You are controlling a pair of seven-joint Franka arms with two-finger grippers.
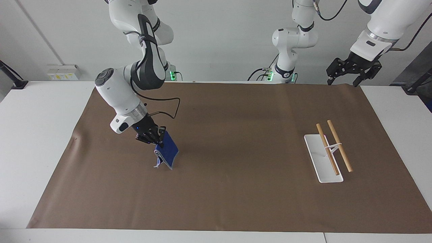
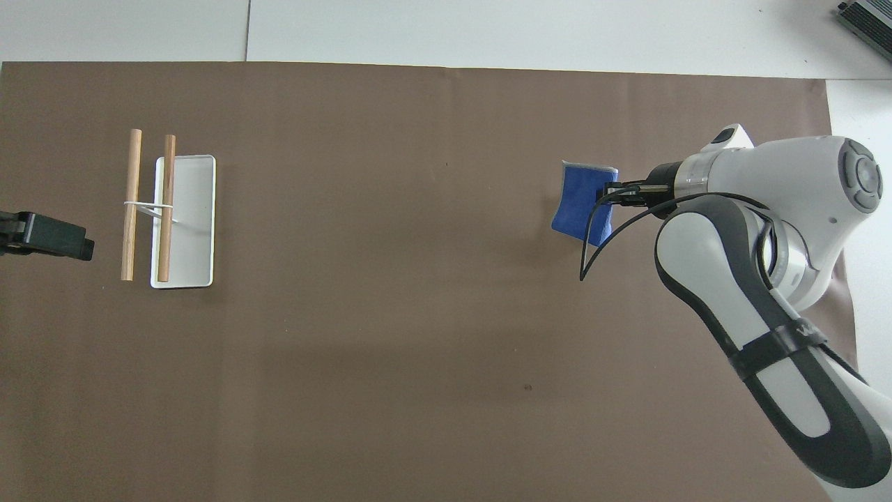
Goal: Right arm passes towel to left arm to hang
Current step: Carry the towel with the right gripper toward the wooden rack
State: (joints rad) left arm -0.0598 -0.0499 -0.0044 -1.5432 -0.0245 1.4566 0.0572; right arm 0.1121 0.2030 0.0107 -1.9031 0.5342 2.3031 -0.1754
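Note:
The blue towel point(image 1: 167, 151) hangs folded from my right gripper point(image 1: 152, 137), which is shut on its upper edge; its lower corner is at or just above the brown mat. In the overhead view the towel point(image 2: 582, 202) hangs from the right gripper point(image 2: 614, 194) over the right arm's end of the mat. My left gripper point(image 1: 349, 69) waits raised over the left arm's end of the table; its tip point(image 2: 47, 236) shows beside the rack. The rack point(image 1: 328, 153) has two wooden rods on a white base.
The brown mat point(image 1: 229, 195) covers most of the white table. The rack point(image 2: 167, 209) stands toward the left arm's end. A black cable point(image 1: 167, 104) loops from the right wrist.

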